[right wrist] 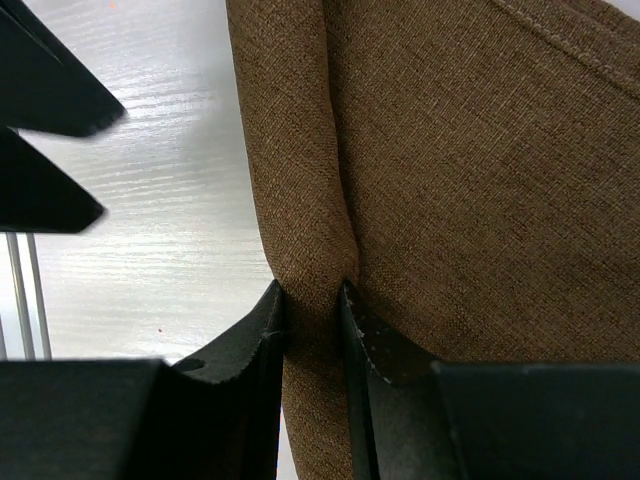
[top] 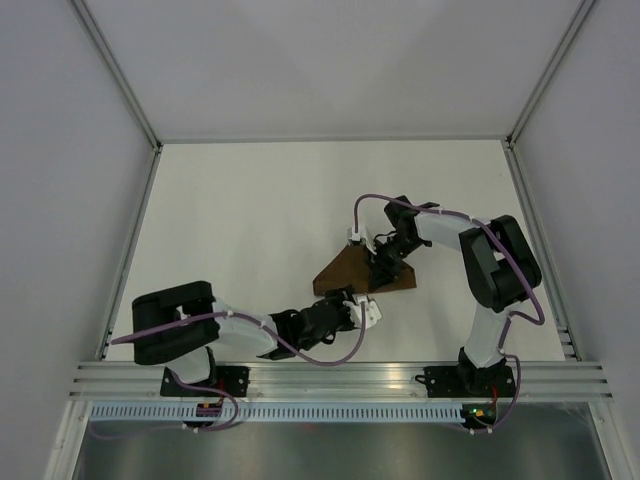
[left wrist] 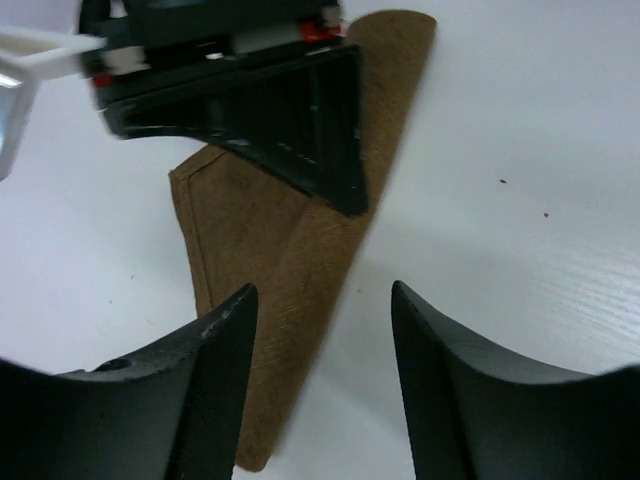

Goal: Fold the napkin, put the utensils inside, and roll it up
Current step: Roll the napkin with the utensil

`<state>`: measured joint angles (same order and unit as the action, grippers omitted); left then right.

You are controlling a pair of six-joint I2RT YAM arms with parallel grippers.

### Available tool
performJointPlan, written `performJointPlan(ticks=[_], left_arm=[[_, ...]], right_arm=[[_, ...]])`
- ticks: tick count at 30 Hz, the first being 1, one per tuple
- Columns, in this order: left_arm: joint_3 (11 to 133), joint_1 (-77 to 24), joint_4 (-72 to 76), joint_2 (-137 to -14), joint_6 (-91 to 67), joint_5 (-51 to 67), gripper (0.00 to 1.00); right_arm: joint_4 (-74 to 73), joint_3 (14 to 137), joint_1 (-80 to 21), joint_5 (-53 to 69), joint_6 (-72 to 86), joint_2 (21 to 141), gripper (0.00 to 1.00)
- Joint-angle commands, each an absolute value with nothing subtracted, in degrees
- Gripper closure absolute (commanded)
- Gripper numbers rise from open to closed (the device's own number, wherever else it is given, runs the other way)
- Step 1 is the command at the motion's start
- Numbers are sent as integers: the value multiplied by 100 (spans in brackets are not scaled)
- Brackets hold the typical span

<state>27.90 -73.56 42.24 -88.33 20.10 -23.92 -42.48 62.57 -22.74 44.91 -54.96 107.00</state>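
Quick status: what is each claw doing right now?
Left claw: open, holding nothing, poised over the napkin.
Right claw: closed, pinching a fold of the napkin.

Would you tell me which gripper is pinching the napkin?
The right gripper, shut on a napkin fold; the left gripper is open, holding nothing.

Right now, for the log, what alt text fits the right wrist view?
The right gripper is shut on a raised fold of the brown napkin, which fills most of the frame. White table shows at left.
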Motion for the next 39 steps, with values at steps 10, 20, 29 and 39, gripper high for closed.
performJointPlan(ticks=[10, 20, 29, 39], left_arm=[[3384, -7129, 5142, -10389, 3542, -2233, 33], [3814, -6812, 3517, -10406, 3077, -1064, 65], [4166, -6662, 2445, -10459, 2506, -433, 94], [4491, -6188, 1504, -10345, 1768, 1001, 98]], right_arm=[[-4676, 6100, -2232, 3568, -5871, 11487, 95], [-4843, 6240, -2206, 3621, -5906, 11663, 95], [-4808, 6205, -2206, 3648, -5854, 11637, 91], [-4701, 6126, -2162, 3884, -5344, 10636, 39]])
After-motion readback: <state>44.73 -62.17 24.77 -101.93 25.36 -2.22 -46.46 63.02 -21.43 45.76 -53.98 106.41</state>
